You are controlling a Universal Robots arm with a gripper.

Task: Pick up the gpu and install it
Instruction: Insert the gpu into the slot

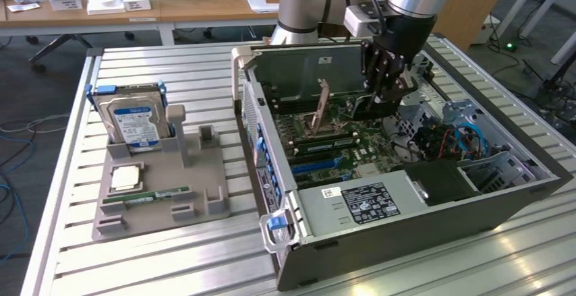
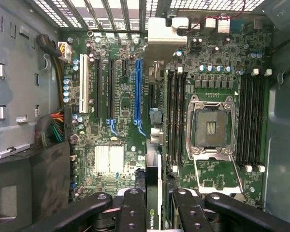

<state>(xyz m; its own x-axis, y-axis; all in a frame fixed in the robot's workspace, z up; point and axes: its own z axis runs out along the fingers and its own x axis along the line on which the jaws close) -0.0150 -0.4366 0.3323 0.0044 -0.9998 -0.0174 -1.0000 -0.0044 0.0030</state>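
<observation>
Exterior view: gripper (image 1: 385, 83) hangs inside the open computer case (image 1: 396, 242), near its far wall, above the motherboard (image 1: 360, 148). Jaws are pinched on the gpu (image 1: 371, 108), a dark slab held on edge just under the fingers.

Wrist view: gripper (image 2: 154, 203) has linkage bars on both sides of a thin black strip with a green logo. That strip is the gpu (image 2: 153, 215) seen edge-on, its flat faces clamped between the pads. It lies just beside the long blue slot (image 2: 137, 87), on the side toward the CPU socket (image 2: 210, 128).

Handling, as judged:
- Stiff board, light to moderate weight, no flex expected in the grip.
- Fragile: exposed parts and a contact edge that should not be scraped or loaded sideways.
- Best held as now, across the flat faces near the upper edge, clear of the contacts and the end bracket.
- Smooth faces could let it pivot if pinched off-centre.

Hard to make out:
- The card's lower contact edge is hidden.
- Its height above the slot cannot be judged.
- Whether it lines up with the blue slot or sits to one side is uncertain.
- The silver piece at the card's far end may be its bracket; not sure.
- The fingers cover the card's upper part in the exterior view.
</observation>
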